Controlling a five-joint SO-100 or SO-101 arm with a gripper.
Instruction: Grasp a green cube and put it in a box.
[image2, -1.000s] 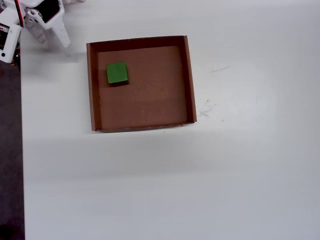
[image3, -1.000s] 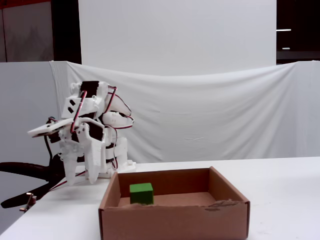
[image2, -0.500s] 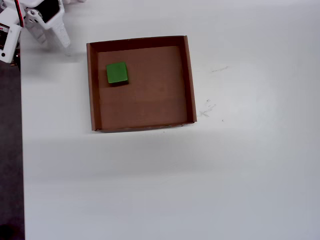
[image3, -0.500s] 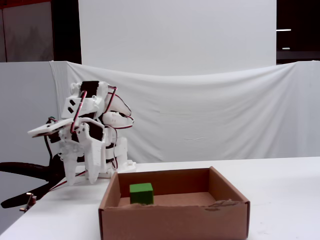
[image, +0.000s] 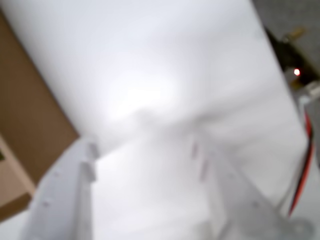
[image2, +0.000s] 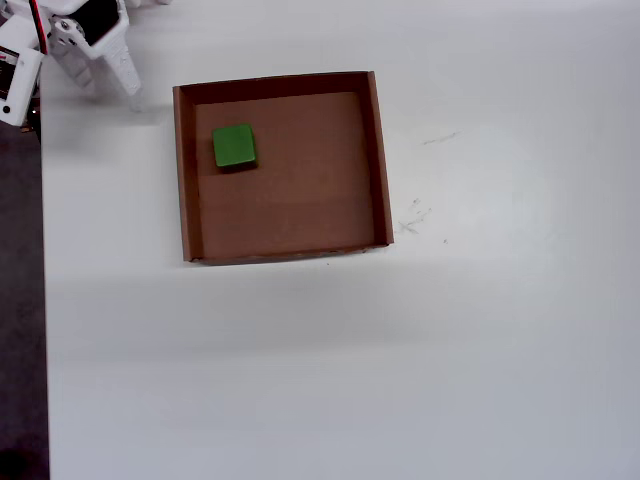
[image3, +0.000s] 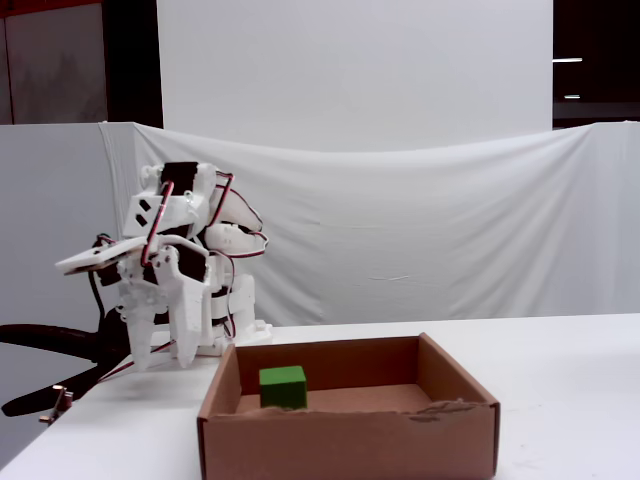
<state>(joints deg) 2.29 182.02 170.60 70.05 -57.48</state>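
The wrist view is heavily blurred: the two white fingers (image: 65, 200) of the gripper (image: 142, 150) are soft shapes cut off by the bottom edge, and their tips cannot be made out sharply. Only a corner of the box (image: 30, 135) enters at the left edge, with a sliver of something dark green at that edge too small to identify. In the overhead view the arm (image2: 70, 40) is cut off by the top left corner. In the fixed view the near wall of the box (image3: 350, 440) hides the bottom of the green cube (image3: 283, 385), and the bottom edge cuts off the wall's base.
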